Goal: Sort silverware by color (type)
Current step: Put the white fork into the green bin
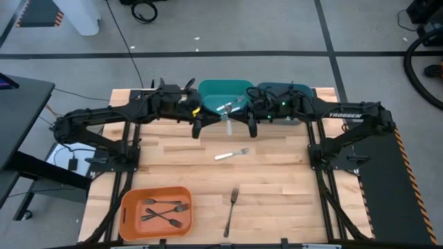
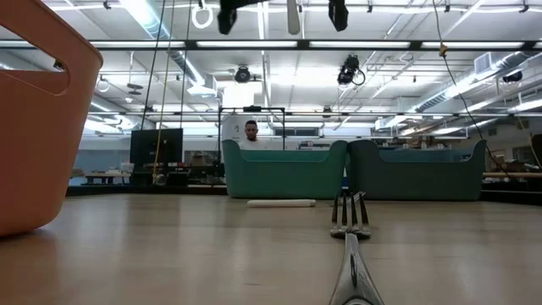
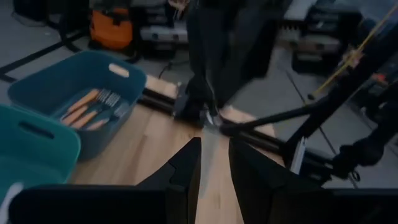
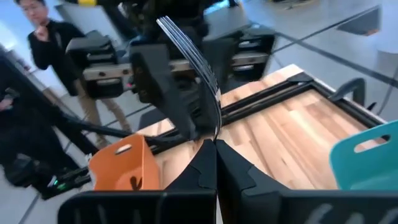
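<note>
My right gripper (image 1: 243,117) is shut on a white-handled fork (image 4: 193,56) high over the table's far middle, in front of the green bin (image 1: 208,93). The fork's tines point up and its white handle (image 2: 292,17) hangs down. My left gripper (image 1: 208,117) faces it from the left, its fingers (image 3: 186,168) a narrow gap apart, and the pale handle (image 3: 211,149) shows in that gap. Another white-handled fork (image 1: 232,154) lies flat mid-table. A dark fork (image 1: 232,207) lies flat near the front edge. My right gripper pinches the fork between its two fingers just below the metal neck (image 4: 216,134), coming level from the table's right. The fork stands steeply, tines up, handle hanging below, clear of the table. My left gripper: I cannot tell whether its fingers touch the handle.
An orange bin (image 1: 131,207) at the near left holds several dark forks (image 1: 166,211). A blue bin (image 1: 304,93) beside the green one holds orange-handled forks (image 3: 87,106). A person (image 4: 43,37) stands beyond the table. Bare wood lies between the two loose forks and the bins.
</note>
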Available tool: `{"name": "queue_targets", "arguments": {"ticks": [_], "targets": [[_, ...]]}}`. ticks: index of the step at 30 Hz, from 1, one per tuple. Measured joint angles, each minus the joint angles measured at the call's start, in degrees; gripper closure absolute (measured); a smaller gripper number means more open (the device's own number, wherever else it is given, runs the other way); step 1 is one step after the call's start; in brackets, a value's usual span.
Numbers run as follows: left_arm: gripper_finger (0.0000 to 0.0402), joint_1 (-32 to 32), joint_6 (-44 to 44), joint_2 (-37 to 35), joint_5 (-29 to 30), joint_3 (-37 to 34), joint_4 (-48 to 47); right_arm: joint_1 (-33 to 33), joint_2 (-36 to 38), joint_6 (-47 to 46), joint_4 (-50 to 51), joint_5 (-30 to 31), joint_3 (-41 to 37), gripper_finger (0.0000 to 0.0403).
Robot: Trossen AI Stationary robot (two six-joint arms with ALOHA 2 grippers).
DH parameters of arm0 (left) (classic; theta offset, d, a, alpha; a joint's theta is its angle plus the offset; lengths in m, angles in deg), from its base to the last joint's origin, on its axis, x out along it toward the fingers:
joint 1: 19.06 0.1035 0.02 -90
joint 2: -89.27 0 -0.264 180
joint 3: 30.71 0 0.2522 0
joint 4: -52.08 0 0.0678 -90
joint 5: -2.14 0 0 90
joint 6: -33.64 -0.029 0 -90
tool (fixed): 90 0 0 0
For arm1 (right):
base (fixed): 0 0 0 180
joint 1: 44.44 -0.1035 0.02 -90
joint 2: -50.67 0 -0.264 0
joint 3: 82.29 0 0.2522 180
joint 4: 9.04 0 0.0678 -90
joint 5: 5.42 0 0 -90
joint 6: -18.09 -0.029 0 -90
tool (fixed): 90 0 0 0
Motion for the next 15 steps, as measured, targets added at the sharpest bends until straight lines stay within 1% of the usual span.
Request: {"name": "queue_targets", "arguments": {"ticks": [5,8,11,15], "targets": [[0.031,2.9,1.1,2.6,-1.9,0.0,3.3,2.1,0.1,1.4,0.3,-3.5,0.0,0.0402],[0.031,4.3,1.5,3.7,-5.3,0.0,3.7,3.1,0.2,2.0,0.2,-4.6,0.0,0.0402],[0.031,5.0,2.5,4.9,-9.5,0.0,6.1,3.9,0.0,2.0,0.3,-5.5,0.0,0.0402],[0.031,5.1,2.0,5.6,-10.4,0.0,9.3,4.3,0.0,1.6,0.2,-6.4,0.0,0.0402]]}}
